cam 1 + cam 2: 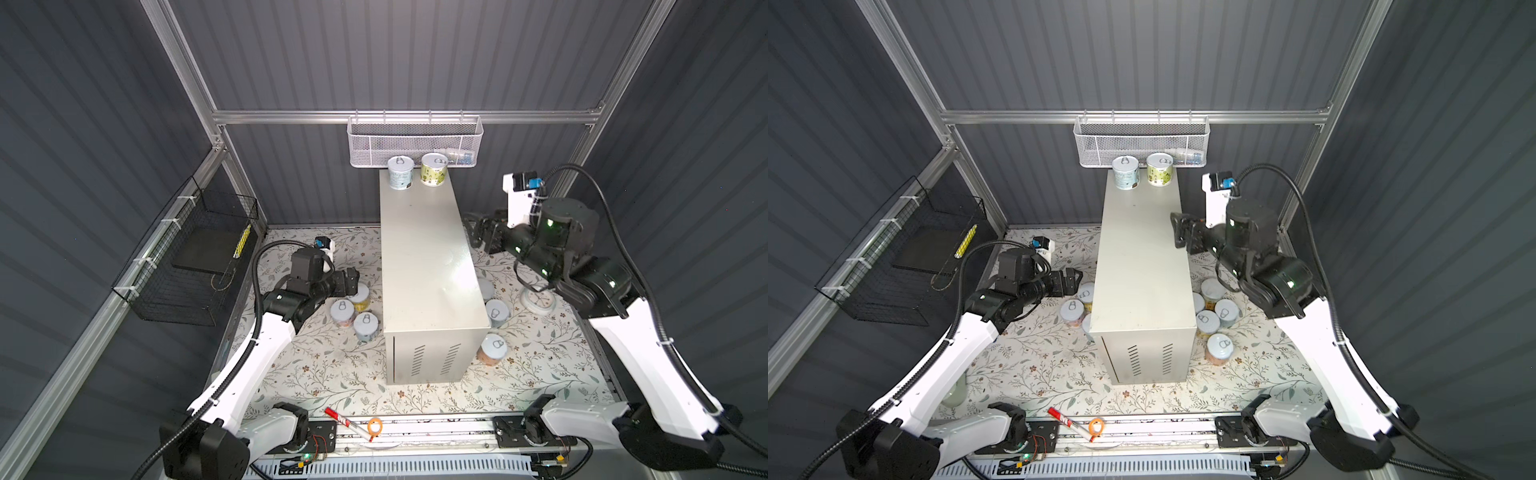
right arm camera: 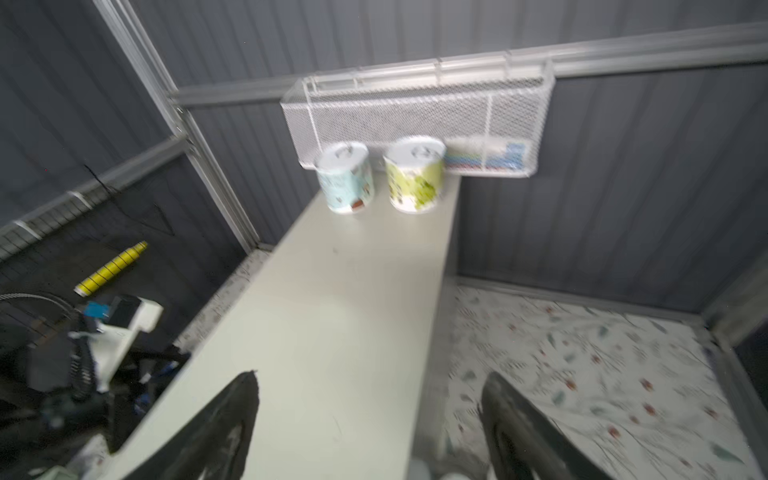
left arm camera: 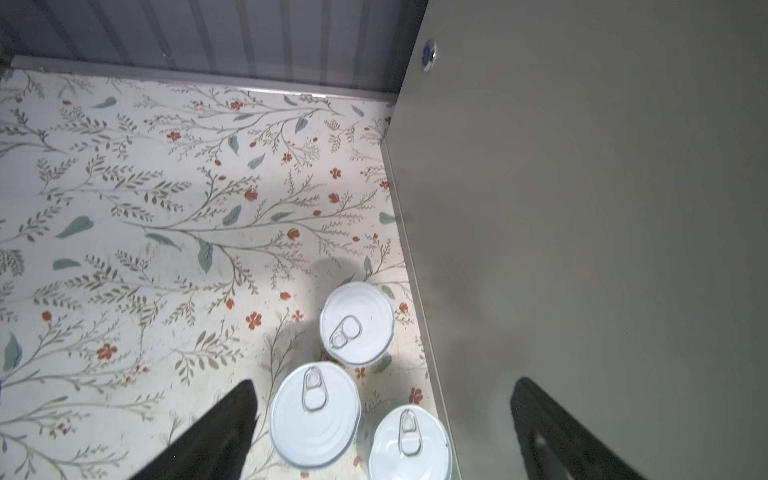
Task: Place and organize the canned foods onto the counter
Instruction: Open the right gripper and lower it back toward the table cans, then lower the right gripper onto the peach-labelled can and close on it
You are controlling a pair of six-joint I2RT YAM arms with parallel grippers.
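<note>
A white mesh basket [image 1: 415,141] hung above the floral table's [image 1: 328,374] far edge, a black wire basket [image 1: 183,274] beyond the left edge. A red marker [image 1: 348,423] and an orange ring [image 1: 375,427] lay at the front edge, a white disc [image 1: 539,300] near the right edge.

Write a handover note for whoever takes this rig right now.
Left end effector: open, empty, low over three cans left of the counter.
Right end effector: open, empty, raised at the counter's right edge.
Done: pale blue can and green can upright at the counter's far end.
To do: those three, plus about five cans on the right, all on the floral surface.
</note>
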